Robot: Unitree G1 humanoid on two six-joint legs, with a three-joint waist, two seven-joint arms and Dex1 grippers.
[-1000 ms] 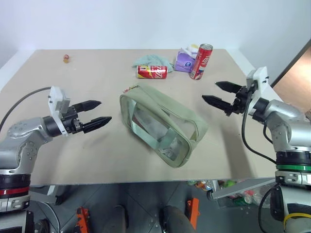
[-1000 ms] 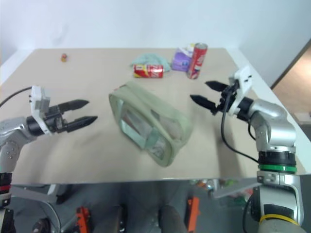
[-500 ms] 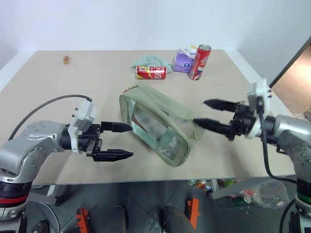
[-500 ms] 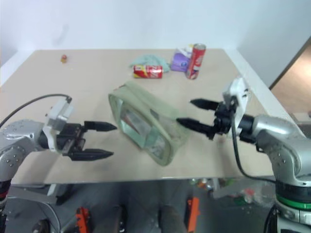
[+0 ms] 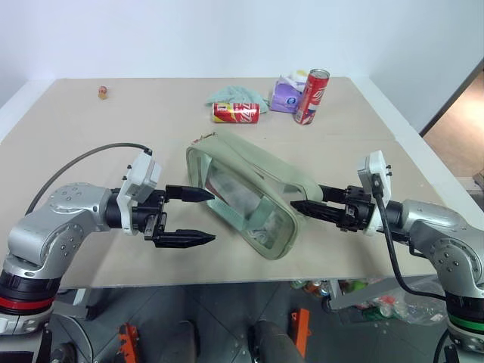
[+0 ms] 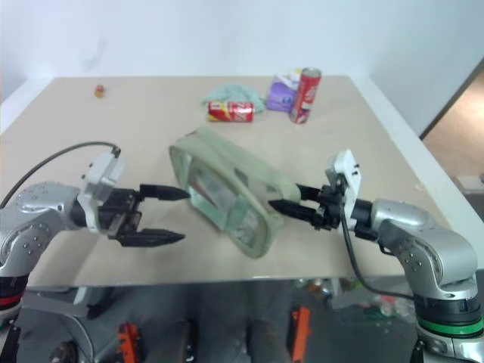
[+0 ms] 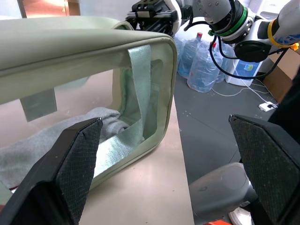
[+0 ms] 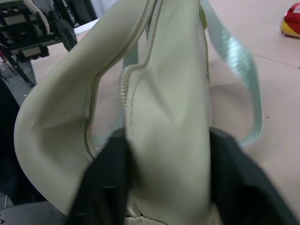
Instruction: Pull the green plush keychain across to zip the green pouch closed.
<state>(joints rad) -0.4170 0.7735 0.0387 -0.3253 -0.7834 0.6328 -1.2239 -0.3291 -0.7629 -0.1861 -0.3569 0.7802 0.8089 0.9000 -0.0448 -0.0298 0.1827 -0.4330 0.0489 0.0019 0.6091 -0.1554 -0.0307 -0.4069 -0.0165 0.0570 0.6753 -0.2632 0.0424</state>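
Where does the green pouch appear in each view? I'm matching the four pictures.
Left eye view: green pouch, table centre.
Right eye view: centre.
Left wrist view: clear panel and strap.
Right wrist view: zipper edge, close up.
Shared landmark: its light green strap.

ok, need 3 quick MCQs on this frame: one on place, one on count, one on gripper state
1. Where does the upright red soda can stand?
A. beside the purple tissue packet, at the table's far side
B. inside the pouch
C. at the near edge

2. How many red cans are on the beige table?
A. one
B. two
C. four

3. What is the right gripper doing?
A. hanging over the cans
B. closing on the end of the pale sage-green fabric pouch
C. gripping the teal rag

Key: 1 A, the can stands next to the packet. 2 B, one upright, one lying. 3 B, the wrist view shows the pouch fabric between its fingers.
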